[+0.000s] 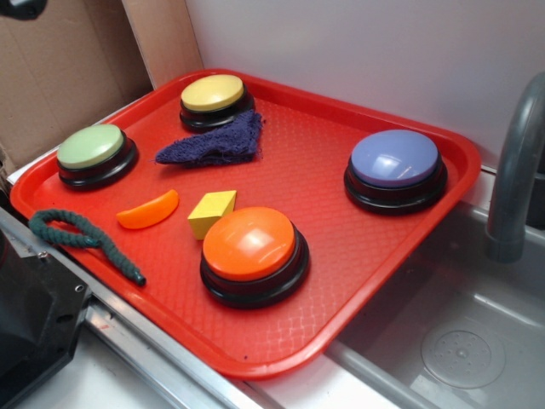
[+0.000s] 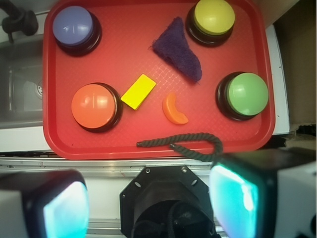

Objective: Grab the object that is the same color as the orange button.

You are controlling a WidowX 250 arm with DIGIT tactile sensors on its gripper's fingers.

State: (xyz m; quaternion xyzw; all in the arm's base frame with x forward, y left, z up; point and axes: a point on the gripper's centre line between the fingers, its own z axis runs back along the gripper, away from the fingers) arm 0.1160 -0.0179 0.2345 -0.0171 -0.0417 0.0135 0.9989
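Exterior view, left to right: green rope (image 1: 85, 239) at lower left, orange crescent (image 1: 148, 210) left of centre on the red tray (image 1: 366, 281), yellow cube (image 1: 211, 212), then orange button (image 1: 253, 252). Approach stage, judged: the next move calls for descent over the crescent. Wrist view: gripper (image 2: 148, 203) spread wide, pads (image 2: 233, 193) empty, high above the tray.

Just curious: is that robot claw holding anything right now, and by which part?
Nothing. The open gripper is off the tray; the orange slice lies untouched.

exterior oblique, wrist overhead, shared tray (image 1: 366, 281)
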